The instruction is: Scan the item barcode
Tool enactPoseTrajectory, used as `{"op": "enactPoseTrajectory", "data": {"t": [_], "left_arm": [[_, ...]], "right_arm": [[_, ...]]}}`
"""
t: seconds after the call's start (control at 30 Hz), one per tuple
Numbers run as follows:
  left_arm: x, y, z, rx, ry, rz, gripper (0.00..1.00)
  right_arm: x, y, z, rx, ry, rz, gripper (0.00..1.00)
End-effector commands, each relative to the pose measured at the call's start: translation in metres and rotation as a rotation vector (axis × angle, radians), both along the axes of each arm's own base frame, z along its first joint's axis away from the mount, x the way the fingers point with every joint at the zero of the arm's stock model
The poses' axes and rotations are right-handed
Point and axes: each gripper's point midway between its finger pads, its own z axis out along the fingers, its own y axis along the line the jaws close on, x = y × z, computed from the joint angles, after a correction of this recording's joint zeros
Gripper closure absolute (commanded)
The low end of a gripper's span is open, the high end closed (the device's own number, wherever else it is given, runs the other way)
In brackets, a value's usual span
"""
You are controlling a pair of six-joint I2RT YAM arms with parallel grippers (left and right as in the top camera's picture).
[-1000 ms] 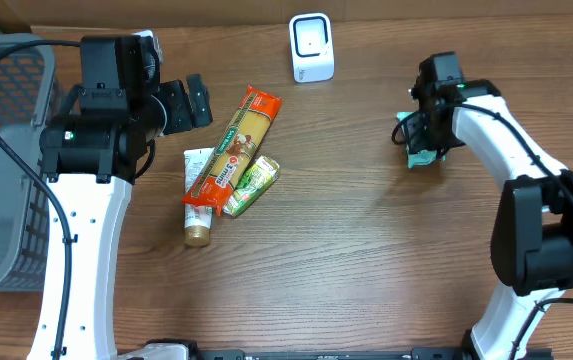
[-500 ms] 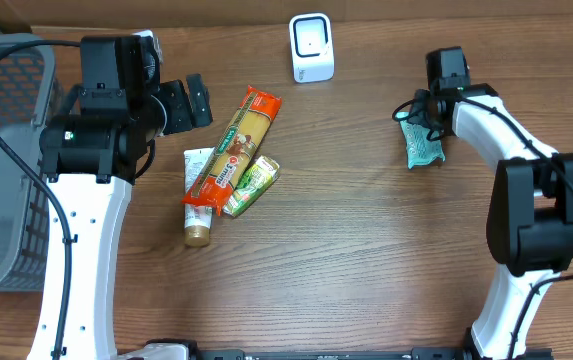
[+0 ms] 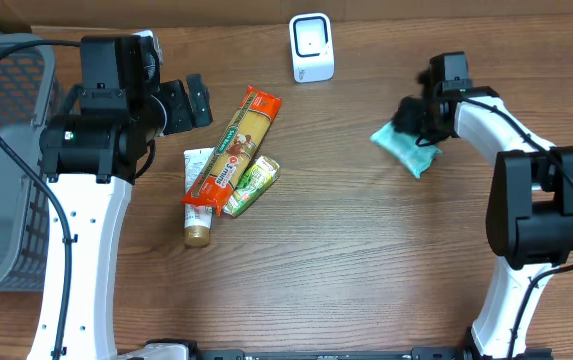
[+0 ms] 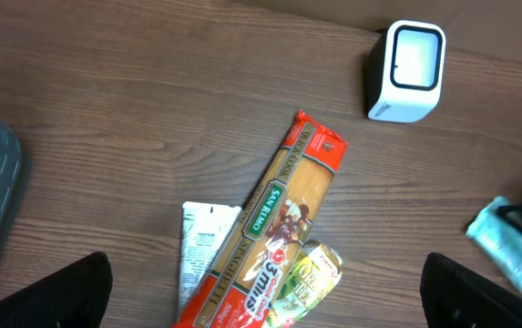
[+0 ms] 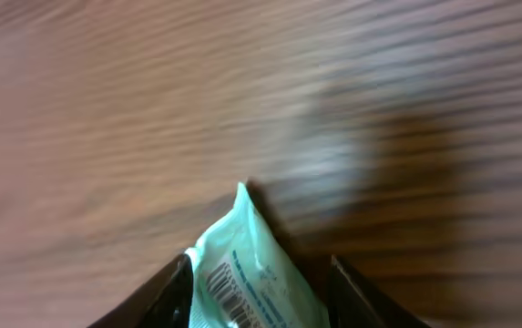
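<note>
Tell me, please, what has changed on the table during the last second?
The right gripper closed on the teal packet and turned it. It lay lengthwise before and is now slanted, with its free end further left. The left gripper stayed open and still. The spaghetti, tube and scanner did not move.

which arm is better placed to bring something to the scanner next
Right. The right gripper grips the teal packet, its barcode showing in the wrist view, not far from the scanner. The left gripper hangs open and empty near the spaghetti pack.
</note>
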Motion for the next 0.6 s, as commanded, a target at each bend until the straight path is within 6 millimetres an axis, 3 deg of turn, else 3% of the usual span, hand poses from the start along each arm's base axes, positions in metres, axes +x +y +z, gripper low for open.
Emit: {"op": "enactPoseTrajectory", "data": {"t": [0.0,0.17,0.33,0.47,0.57], "left_arm": [[0.001,0.001,0.004,0.0,-0.01,0.016,0.0],[0.001,0.001,0.004,0.0,-0.01,0.016,0.0],[0.001,0.001,0.004,0.0,-0.01,0.016,0.0],[0.001,0.001,0.004,0.0,-0.01,0.016,0.01],[0.001,0.001,0.004,0.0,-0.01,0.016,0.0]], "right_arm": [[-0.023,0.054,0.009,0.19,-0.052,0.384,0.52],[-0.043,0.062,0.017,0.219,-0.02,0.505,0.44],[-0.038,0.064,0.061,0.27,-0.051,0.487,0.4],[-0.03,0.033,0.089,0.246,0.004,0.263,0.35],[-0.039,0.001,0.098,0.235,0.078,0.104,0.33]]}}
